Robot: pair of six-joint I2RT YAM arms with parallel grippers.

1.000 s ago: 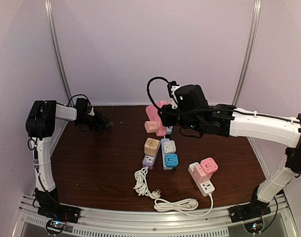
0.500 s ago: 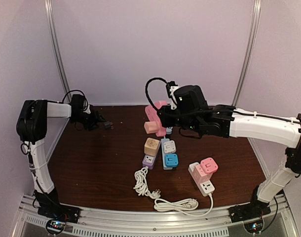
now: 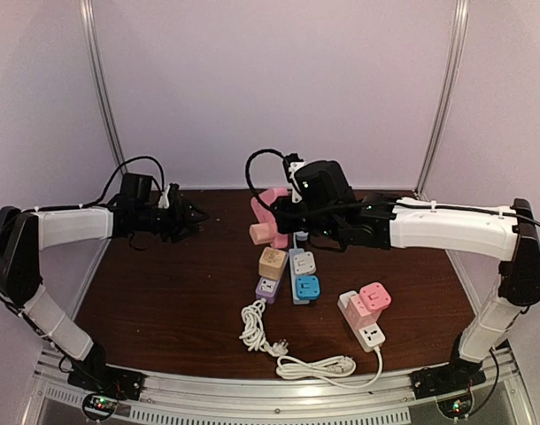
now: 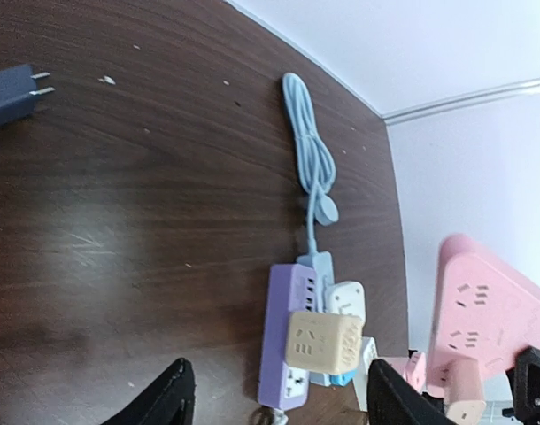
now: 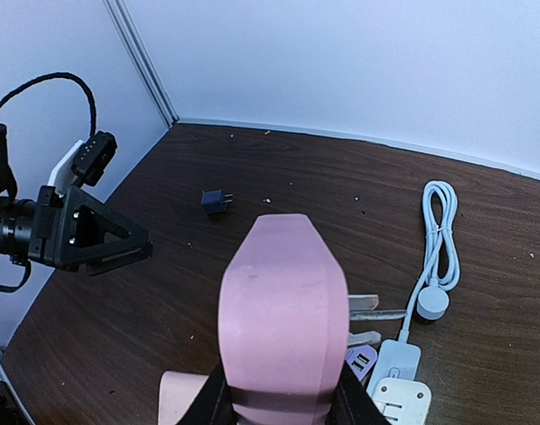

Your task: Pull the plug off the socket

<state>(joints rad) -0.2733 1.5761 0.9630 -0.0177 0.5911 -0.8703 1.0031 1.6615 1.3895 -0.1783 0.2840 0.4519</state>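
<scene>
Top view: a dark wood table (image 3: 164, 301) stands within pale walls (image 3: 270, 88). The right gripper (image 3: 286, 215) pinches a pink power strip (image 3: 268, 208), raised above the table. The left gripper (image 3: 194, 215) is well left of the strip.

Left wrist: its fingers (image 4: 168, 398) are spread around nothing. A dark blue plug (image 4: 11, 96) lies loose on the table, well apart from the strip.

Right wrist: the plug lies beyond the strip.

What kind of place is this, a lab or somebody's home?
Most likely a robotics lab test cell: two arms bolted to a rail at the table edge, plain walls with metal posts, power strips laid out, the right gripper holding a pink strip.
</scene>
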